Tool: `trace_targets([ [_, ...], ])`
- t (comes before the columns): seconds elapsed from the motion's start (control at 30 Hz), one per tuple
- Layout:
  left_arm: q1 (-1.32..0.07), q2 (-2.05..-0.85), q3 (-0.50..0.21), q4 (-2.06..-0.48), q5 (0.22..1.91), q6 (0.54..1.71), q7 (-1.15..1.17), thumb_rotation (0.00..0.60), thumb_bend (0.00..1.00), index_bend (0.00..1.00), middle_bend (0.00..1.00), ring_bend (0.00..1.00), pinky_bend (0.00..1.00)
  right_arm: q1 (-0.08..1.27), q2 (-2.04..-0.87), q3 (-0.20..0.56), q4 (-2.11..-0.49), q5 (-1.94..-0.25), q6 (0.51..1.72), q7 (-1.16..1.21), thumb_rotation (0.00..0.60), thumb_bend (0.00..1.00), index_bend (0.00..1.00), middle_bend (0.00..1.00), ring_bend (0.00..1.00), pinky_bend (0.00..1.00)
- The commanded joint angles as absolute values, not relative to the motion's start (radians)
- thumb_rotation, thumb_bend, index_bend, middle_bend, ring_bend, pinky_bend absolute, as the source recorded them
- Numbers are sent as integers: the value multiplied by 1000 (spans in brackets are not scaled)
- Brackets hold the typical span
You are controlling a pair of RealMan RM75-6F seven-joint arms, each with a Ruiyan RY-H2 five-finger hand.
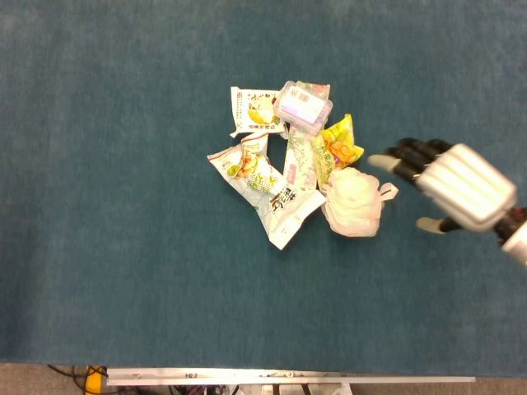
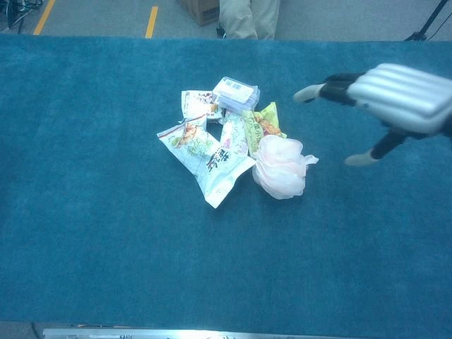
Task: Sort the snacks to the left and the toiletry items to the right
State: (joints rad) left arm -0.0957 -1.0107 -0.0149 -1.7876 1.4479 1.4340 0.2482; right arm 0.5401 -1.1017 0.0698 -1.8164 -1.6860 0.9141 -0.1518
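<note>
Nothing sorted yet — snack packets point(image 1: 268, 177), soap box point(image 1: 303, 104) and bath pouf point(image 1: 352, 203) lay heaped mid-table while your right hand point(image 1: 449, 183) hovered just right of the pouf, fingers spread, holding nothing — all left to do.

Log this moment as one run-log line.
right robot hand: open, beside bath pouf, not touching | left robot hand: not in view | snack packets: piled, unsorted
</note>
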Motion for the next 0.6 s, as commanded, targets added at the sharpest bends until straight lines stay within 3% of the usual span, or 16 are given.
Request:
trace_targets([
  [0.03, -93, -1010, -14, -1783, 1445, 1435, 244, 600, 485, 222, 237, 183, 131, 581, -1165, 85, -1802, -1650, 862, -212, 600, 0, 109, 203, 157, 327],
  [0.33, -80, -1006, -5, -1766, 1450, 1443, 216, 600, 485, 222, 236, 183, 131, 660, -1281, 91, -1756, -1526, 748, -352, 600, 0, 109, 198, 156, 327],
  [0.6, -78, -1008, -3, -1745, 1449, 1437, 189, 600, 484, 222, 236, 184, 131, 700, -1374, 85, -1698, -1429, 722, -479, 600, 0, 116, 202, 154, 327],
])
